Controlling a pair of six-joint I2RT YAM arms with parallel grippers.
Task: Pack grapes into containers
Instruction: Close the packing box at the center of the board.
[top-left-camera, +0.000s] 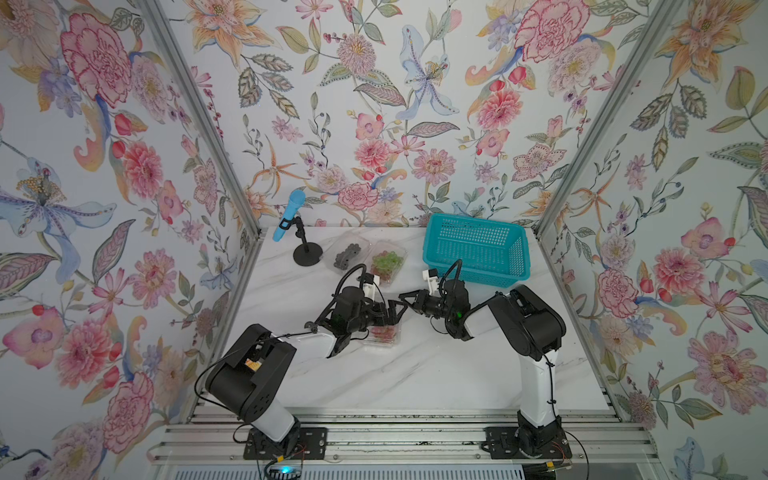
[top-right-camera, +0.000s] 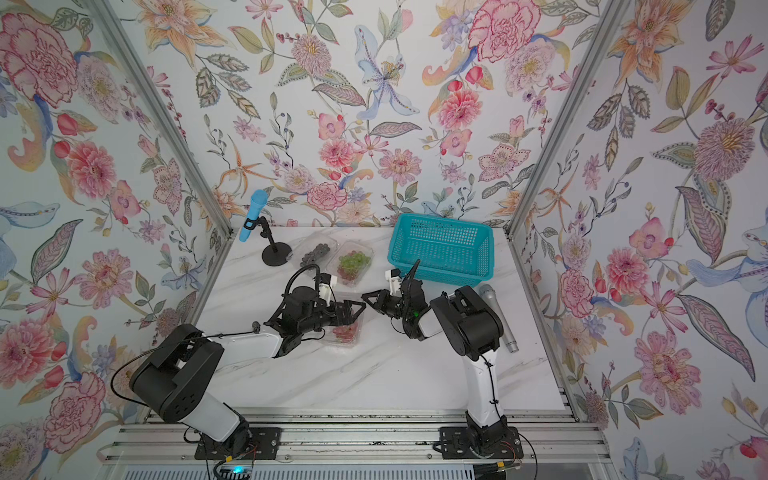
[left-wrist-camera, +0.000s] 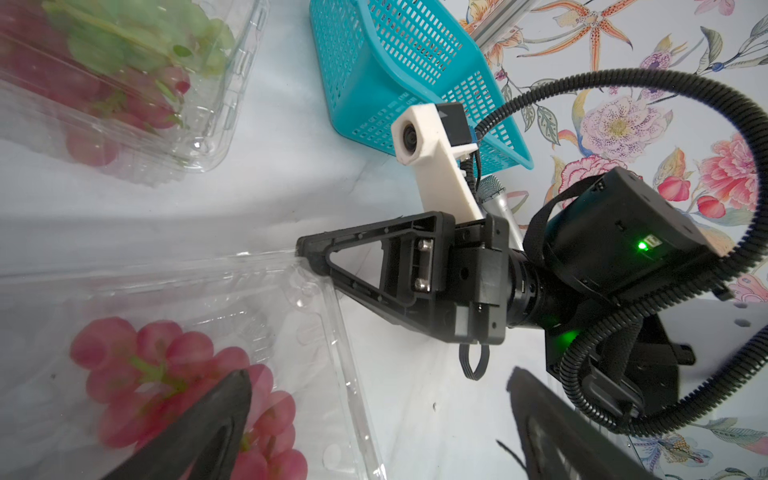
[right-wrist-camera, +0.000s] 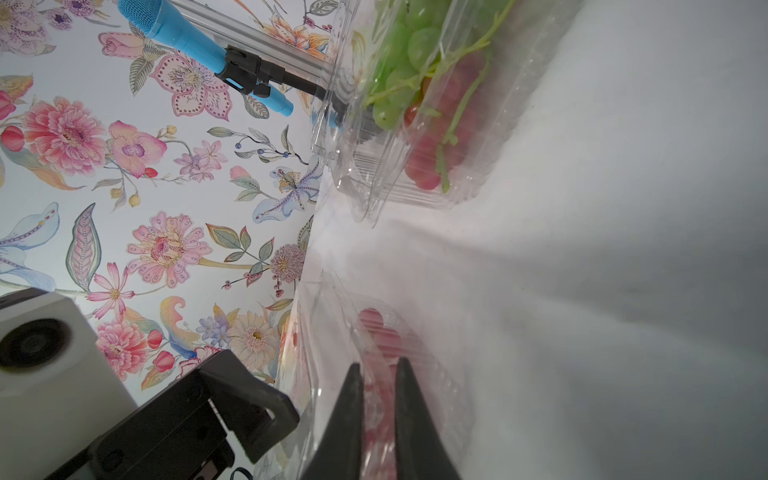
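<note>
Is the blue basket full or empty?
Empty. In both top views the teal basket shows only its bare holed floor, nothing inside.

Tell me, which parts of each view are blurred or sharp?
Left wrist view: the red grapes and the left gripper are soft, the right gripper is sharp. Right wrist view: the clear container smears; the blue microphone is crisp. Both top views: evenly lit, sharp.

The papered walls (top-left-camera: 374, 104) carry a floral print: pink, orange and blue blooms with grey-green leaves on a pale ground. The flat marble-look tabletop (top-left-camera: 415, 374) is white with grey veins. The perforated plastic basket (top-left-camera: 478, 249) is teal. The foam-headed microphone (top-left-camera: 291, 212) is bright blue on a black round-footed stand (top-left-camera: 307, 253). Inside the clear thin plastic clamshell boxes (left-wrist-camera: 291, 299) lie a green grape bunch (top-left-camera: 387, 261), a dark purple-black grape bunch (top-left-camera: 348, 253) and a red-pink grape bunch (top-left-camera: 382, 332).
</note>
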